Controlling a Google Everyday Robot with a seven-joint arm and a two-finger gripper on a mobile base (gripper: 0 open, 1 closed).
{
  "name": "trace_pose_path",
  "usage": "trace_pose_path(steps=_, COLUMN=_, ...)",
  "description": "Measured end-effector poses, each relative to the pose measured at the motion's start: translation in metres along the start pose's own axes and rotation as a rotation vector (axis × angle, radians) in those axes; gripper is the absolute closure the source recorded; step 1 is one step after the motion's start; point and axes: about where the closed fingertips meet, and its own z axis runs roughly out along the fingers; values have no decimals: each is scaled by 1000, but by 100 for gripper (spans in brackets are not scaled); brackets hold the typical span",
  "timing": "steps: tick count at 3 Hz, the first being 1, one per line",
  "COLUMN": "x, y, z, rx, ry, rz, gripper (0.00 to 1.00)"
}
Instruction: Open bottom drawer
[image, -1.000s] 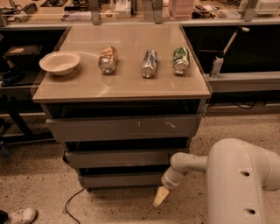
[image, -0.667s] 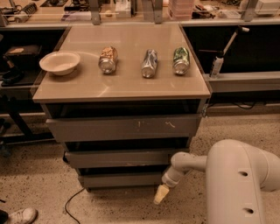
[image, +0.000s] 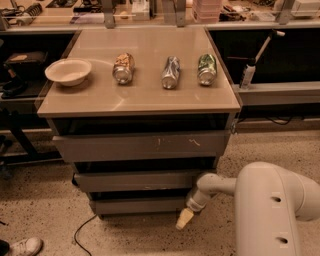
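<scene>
The grey cabinet has three handleless drawer fronts under a tan top (image: 140, 97). The bottom drawer (image: 135, 205) is the narrowest and lowest front, just above the floor. Above it are the mid-sized grey drawer (image: 132, 181) and the tall front with white scratch marks (image: 140, 146). My gripper (image: 184, 219) hangs at the end of the white arm (image: 220, 185), low by the bottom drawer's right end, its yellowish tip pointing down at the floor.
On the cabinet top lie a white bowl (image: 68, 71) and three cans on their sides (image: 123, 68) (image: 170, 72) (image: 206, 69). My bulky white arm body (image: 272, 210) fills the lower right. A cable (image: 82, 227) and a shoe (image: 22, 246) are on the speckled floor at left.
</scene>
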Motion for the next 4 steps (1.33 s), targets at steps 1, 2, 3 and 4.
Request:
trace_pose_path(steps=1, x=-2, y=-6, z=11, rx=0, ry=-15, rz=2, gripper=0)
trace_pose_path(steps=2, x=-4, y=-4, z=27, rx=-17, ry=-15, rz=-10, gripper=0)
trace_pose_path(steps=3, x=-5, y=-3, z=26, rx=-19, ry=-13, rz=-13, gripper=0)
trace_pose_path(steps=4, x=5, y=20, z=32, rx=-80, ry=52, rz=-60, gripper=0)
